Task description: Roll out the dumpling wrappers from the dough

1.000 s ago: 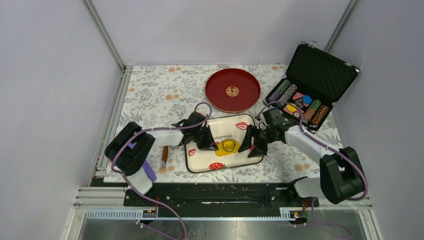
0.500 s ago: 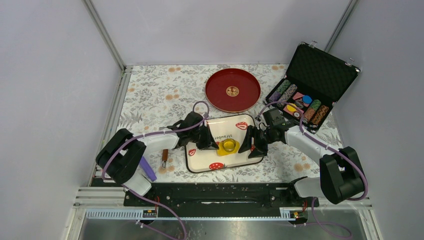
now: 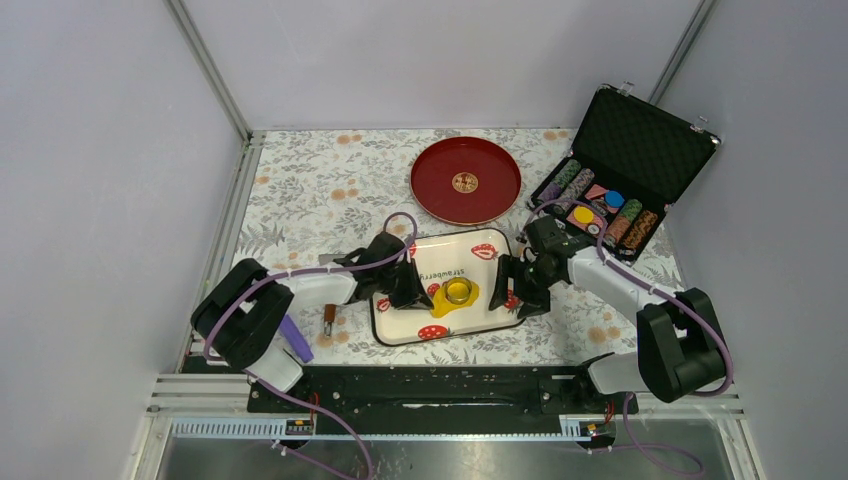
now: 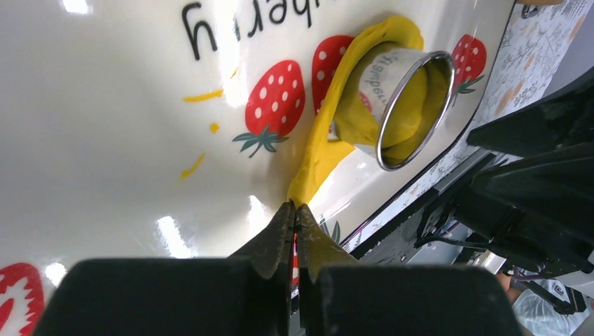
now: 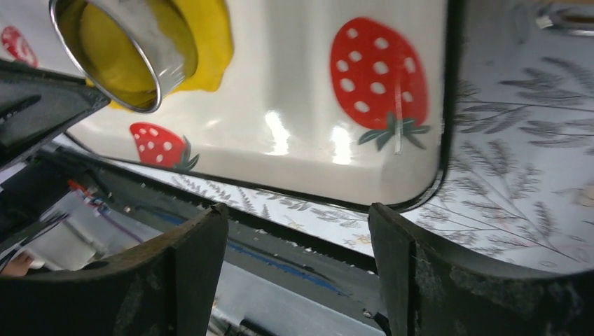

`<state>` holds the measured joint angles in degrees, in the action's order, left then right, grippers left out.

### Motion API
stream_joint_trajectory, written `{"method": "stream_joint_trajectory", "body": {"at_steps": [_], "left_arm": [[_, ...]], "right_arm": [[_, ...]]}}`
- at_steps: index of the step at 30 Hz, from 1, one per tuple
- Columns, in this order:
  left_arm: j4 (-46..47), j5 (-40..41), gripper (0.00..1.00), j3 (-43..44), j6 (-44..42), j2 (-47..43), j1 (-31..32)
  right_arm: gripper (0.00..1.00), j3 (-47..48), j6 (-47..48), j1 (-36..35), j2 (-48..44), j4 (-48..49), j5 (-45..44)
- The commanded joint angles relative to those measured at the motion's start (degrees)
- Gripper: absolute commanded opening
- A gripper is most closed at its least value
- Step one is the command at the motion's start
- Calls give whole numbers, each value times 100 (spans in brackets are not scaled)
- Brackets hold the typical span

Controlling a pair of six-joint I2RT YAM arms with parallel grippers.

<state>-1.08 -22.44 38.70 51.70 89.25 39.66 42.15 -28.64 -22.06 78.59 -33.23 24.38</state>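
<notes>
The left fingers are clenched, tips together right at the thin tail of the dough. Whether a sliver is nipped between them, the wrist view cannot say. The right fingers are spread wide with nothing between them, low over the tray's near corner, just beside the dough.

The step looks like stripping the ragged scrap from around the cutter, so the round inside comes free as a wrapper. To do it well, the left side wants a sure pinch on that tail and a low, slow pull away from the ring, so the soft sheet tears at the cut line rather than stretching. The right side would help by steadying the cutter, since a tug may slide ring and dough across the glossy tray.

The dough lies mid-tray on the counter. It is bright yellow and pressed flat, with uneven edges. The steel ring stands on it, yellow filling its floor. A few yellow crumbs dot the white tray nearby.
</notes>
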Motion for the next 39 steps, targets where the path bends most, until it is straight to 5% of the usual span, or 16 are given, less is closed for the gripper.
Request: {"method": "stream_joint_trajectory", "body": {"at_steps": [1,11,28,39], "left_arm": [[117,-15,0,-130,73,-200,75],[135,14,0,-173,99,-265,99],[215,-336,7,-67,251,-681,42],[-918,455,50,85,-514,-819,-137]], "right_arm": [[81,438,357,18,-167,-583,-1037],[81,446,509,26,426,-580,-1730],[62,4,349,123,642,153,-549],[62,-193,350,123,655,250,-466]]}}
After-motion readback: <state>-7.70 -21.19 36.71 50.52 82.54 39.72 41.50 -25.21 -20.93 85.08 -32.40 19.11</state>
